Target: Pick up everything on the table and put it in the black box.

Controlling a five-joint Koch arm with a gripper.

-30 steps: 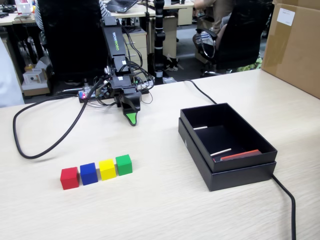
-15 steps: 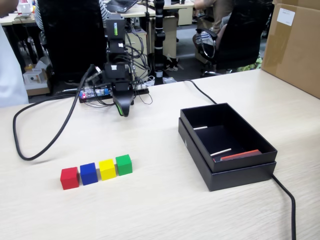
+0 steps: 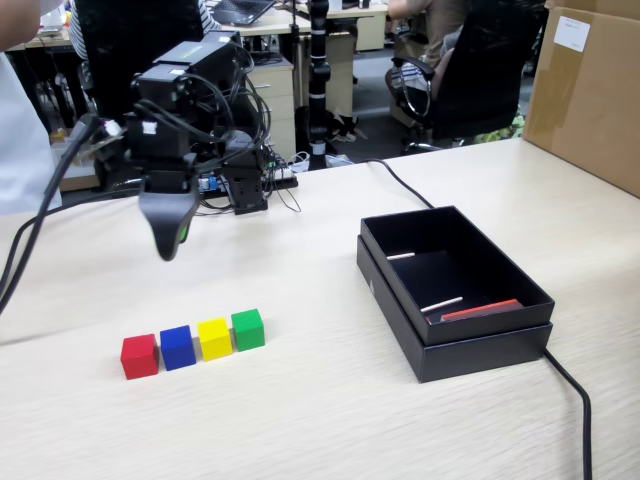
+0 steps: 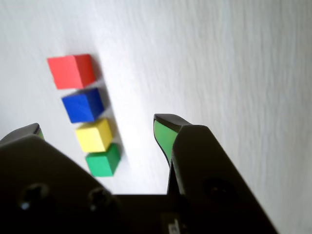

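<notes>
Four cubes lay toward the near edge of the tabletop (image 3: 300, 420) in the fixed view, arranged in one row with neighbouring faces touching or nearly touching: one red cube (image 3: 139, 356), one blue cube (image 3: 177, 347), one yellow cube (image 3: 214, 338) and one green cube (image 3: 248, 328), in that order from left to right. One black box (image 3: 480, 345) stood on the right half of the tabletop, well apart from the row, with its lid off and its interior exposed. Inside the box were two thin white sticks (image 3: 441, 303), one near the far wall and one near the near wall, and one flat red piece (image 3: 482, 310) lying against the near wall. One black cable (image 3: 572, 390) ran from the box's near right corner to the near edge of the tabletop. The gripper (image 3: 168, 240) hung above the table at the far left, behind the row of cubes and clear of them, pointing downward. In the wrist view the jaws stood apart with tabletop and the yellow and green cubes visible between them, holding nothing; each jaw showed a green inner pad (image 4: 163, 136). The same view showed the four cubes in a column left of centre, red at the top and green at the bottom. One cardboard box (image 3: 590, 90) stood at the far right corner.
</notes>
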